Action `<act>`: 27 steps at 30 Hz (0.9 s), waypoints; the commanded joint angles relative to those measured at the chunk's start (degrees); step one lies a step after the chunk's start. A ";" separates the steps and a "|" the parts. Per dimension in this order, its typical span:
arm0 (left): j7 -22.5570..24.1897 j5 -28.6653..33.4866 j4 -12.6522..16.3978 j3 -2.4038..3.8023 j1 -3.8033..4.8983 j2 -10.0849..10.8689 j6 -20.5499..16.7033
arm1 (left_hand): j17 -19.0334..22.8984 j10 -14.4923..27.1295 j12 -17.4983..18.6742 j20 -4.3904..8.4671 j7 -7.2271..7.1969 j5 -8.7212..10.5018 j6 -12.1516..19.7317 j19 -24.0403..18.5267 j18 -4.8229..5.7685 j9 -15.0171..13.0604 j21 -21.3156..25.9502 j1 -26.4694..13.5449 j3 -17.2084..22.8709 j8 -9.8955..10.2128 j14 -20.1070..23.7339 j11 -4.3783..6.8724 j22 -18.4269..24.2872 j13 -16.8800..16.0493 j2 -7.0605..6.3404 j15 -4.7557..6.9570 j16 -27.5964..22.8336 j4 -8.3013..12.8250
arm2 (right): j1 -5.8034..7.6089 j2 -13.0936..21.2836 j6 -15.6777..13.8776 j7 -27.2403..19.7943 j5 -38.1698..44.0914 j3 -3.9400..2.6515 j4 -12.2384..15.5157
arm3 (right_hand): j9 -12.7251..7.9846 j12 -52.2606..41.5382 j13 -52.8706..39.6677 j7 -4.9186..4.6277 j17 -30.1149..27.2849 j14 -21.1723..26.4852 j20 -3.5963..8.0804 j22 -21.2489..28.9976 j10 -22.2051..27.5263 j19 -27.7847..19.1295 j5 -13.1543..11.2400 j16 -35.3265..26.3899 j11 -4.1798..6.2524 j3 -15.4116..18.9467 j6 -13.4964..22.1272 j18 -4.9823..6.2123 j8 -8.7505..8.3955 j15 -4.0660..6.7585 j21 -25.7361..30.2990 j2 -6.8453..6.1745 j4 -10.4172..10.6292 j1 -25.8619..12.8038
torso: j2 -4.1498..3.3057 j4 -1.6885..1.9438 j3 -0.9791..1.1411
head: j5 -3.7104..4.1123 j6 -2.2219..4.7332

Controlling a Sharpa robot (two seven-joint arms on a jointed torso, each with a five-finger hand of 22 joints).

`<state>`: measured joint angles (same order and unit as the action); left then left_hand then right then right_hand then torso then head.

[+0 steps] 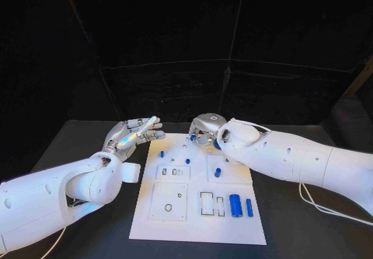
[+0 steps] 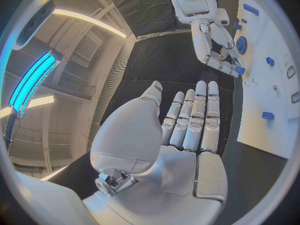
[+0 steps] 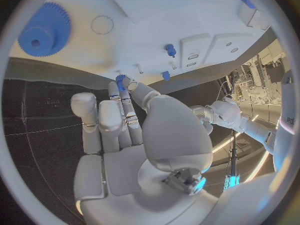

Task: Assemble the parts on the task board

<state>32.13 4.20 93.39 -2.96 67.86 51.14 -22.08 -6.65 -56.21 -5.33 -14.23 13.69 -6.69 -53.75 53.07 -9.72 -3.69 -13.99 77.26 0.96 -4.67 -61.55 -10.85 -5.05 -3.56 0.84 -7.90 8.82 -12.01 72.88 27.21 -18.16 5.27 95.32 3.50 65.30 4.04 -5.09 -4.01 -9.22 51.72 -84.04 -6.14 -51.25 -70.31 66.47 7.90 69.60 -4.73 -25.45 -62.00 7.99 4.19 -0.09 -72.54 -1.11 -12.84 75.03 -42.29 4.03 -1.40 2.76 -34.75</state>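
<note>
1. My right hand [image 3: 134, 135] pinches a small blue part [image 3: 120, 78] at its fingertips, over the far edge of the task board [image 1: 233, 226].
2. My left hand [image 2: 181, 140] is released, fingers straight, beside the board's left edge.
3. A blue gear [image 3: 44, 30] lies on the board beside the right hand.

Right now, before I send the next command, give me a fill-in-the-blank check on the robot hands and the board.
1. The right robot hand pinches a small ___ part at its fingertips.
2. The left robot hand, fingers straight and together, holds ___.
3. The toothed blue wheel lying on the task board is a ___.

Missing words: blue; nothing; gear.
</note>
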 commanded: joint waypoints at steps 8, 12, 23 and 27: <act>0.40 -0.39 0.17 0.05 0.18 -0.30 0.50 | -0.01 -0.04 0.30 -0.07 0.09 0.17 -0.21 0.25 -0.75 -0.02 0.40 -0.53 -0.29 0.17 0.19 -0.02 0.05 -0.05 0.24 -0.21 -0.38 0.17 | 0.12 -2.64 -1.64 -0.63 -0.51 -0.05 -2.71 | -0.09 0.29 0.09 -0.13 0.33 -0.32 0.03 -0.32 0.18 0.52 0.19 0.46 -0.21 -0.44 -0.01 -0.46 -0.39 0.07 -0.46 -0.55 -0.03 -0.15 | -0.43 0.28 -0.15 | 0.02 0.15; 0.38 -0.39 0.36 0.05 0.25 -0.24 0.47 | -0.01 -0.04 0.30 -0.07 0.09 0.17 -0.21 0.25 -0.75 -0.02 0.40 -0.53 -0.29 0.17 0.19 -0.02 0.05 -0.05 0.24 -0.21 -0.38 0.17 | 0.12 -3.37 -1.08 -0.25 -0.51 -0.05 -3.67 | -0.10 0.36 0.09 -0.15 0.35 -0.33 0.01 -0.42 0.21 0.57 0.20 0.51 -0.24 -0.50 0.03 -0.47 -0.42 0.05 -0.52 -0.59 0.05 -0.21 | -0.51 0.19 -0.14 | -0.14 0.11; 0.29 -0.39 0.34 0.06 0.32 -0.42 0.49 | -0.01 -0.10 0.28 -0.07 0.04 0.17 -0.26 0.27 -0.76 -0.03 0.46 -0.48 -0.27 0.16 0.18 0.01 0.10 -0.06 0.28 -0.20 -0.44 0.24 | 0.10 -5.43 0.96 0.24 -0.51 -0.04 -6.78 | -0.14 0.59 0.13 -0.22 0.26 -0.29 -0.04 -0.53 0.35 0.60 0.09 0.56 -0.31 -0.64 0.20 -0.49 -0.50 -0.01 -0.63 -0.76 0.28 -0.42 | -0.53 0.28 -0.15 | -0.35 -0.26; 0.23 -0.39 0.30 0.06 0.32 -0.44 0.49 | -0.01 -0.10 0.28 -0.07 0.04 0.17 -0.26 0.27 -0.76 -0.03 0.46 -0.48 -0.27 0.16 0.18 0.01 0.10 -0.06 0.28 -0.20 -0.44 0.24 | 0.10 -5.75 1.70 0.40 -0.41 -0.04 -7.46 | -0.14 0.65 0.13 -0.24 0.27 -0.28 -0.06 -0.53 0.37 0.58 -0.02 0.59 -0.33 -0.68 0.24 -0.49 -0.52 -0.03 -0.65 -0.81 0.36 -0.48 | -0.53 0.20 -0.14 | -0.50 -0.38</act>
<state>32.10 4.20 93.60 -2.95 68.07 50.77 -22.09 -6.65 -56.21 -5.33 -14.24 13.69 -6.69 -53.75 53.07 -9.72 -3.69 -13.58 77.26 0.80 -4.67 -61.54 -10.85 -5.00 -3.56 0.85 -7.90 8.59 -11.85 72.85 21.53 -17.78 5.29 94.81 3.50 58.02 3.98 -4.81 -3.96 -9.21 52.05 -84.04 -6.35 -51.73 -70.11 66.68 7.89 69.82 -4.93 -25.79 -62.00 8.01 3.97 -0.09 -72.94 -1.43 -12.50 74.71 -42.84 4.28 -1.53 2.34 -35.07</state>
